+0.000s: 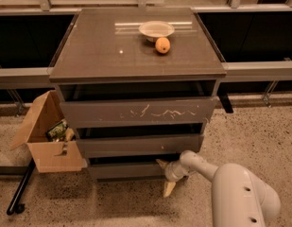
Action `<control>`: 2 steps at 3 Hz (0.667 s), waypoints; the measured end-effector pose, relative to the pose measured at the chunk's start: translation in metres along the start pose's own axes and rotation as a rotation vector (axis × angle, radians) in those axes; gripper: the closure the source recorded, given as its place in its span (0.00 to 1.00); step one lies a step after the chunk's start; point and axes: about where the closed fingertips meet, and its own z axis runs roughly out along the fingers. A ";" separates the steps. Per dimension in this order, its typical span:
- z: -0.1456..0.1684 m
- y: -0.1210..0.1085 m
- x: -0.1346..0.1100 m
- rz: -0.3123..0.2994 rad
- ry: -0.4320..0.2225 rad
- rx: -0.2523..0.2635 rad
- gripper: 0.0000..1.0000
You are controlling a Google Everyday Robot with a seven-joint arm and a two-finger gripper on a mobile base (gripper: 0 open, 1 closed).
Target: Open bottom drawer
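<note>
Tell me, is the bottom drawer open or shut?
Slightly open: a dark gap shows above the bottom drawer front. The gripper is at its right end.

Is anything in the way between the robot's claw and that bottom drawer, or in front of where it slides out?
Nothing visible. The claw is right at the right end of the bottom drawer. The cardboard box sits left of the cabinet, beside the drawer's path, not in it.
</note>
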 end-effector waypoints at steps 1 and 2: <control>0.015 -0.001 -0.003 0.020 0.011 0.008 0.00; 0.026 -0.007 -0.010 0.021 0.008 0.010 0.00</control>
